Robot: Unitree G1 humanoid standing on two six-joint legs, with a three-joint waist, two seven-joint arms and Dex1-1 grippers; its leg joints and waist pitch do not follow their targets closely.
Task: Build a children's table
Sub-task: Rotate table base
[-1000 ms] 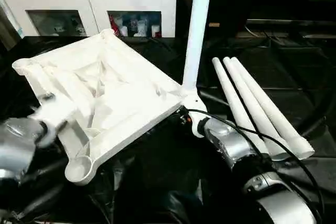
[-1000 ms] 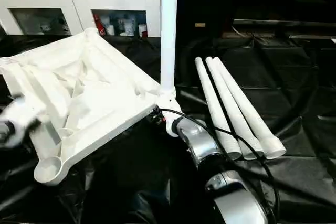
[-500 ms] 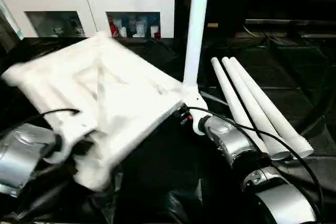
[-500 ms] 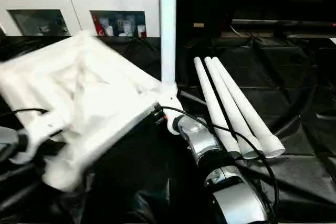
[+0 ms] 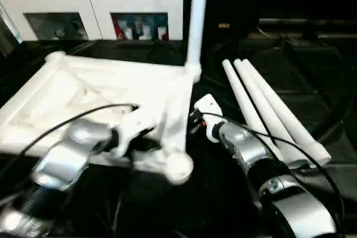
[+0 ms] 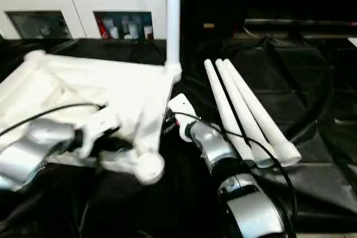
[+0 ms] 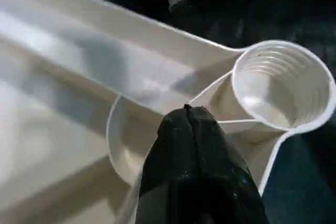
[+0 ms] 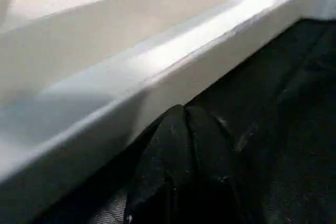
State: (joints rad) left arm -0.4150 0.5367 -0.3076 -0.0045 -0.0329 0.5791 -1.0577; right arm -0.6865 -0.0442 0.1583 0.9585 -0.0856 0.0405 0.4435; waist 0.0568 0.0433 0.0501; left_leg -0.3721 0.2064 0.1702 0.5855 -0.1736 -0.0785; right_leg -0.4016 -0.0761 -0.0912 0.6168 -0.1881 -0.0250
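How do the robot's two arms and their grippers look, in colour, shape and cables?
Both forearms are rounded silver cylinders with black joint rings. A thin black cable loops over each. The left gripper and the right gripper each have two smooth black fingers tapering to rounded tips. White parts sit at the wrists.

Behind your work surface, draped in black sheeting [image 5: 312, 188], you see a white glass-door cabinet [image 5: 95, 4] against darkness.
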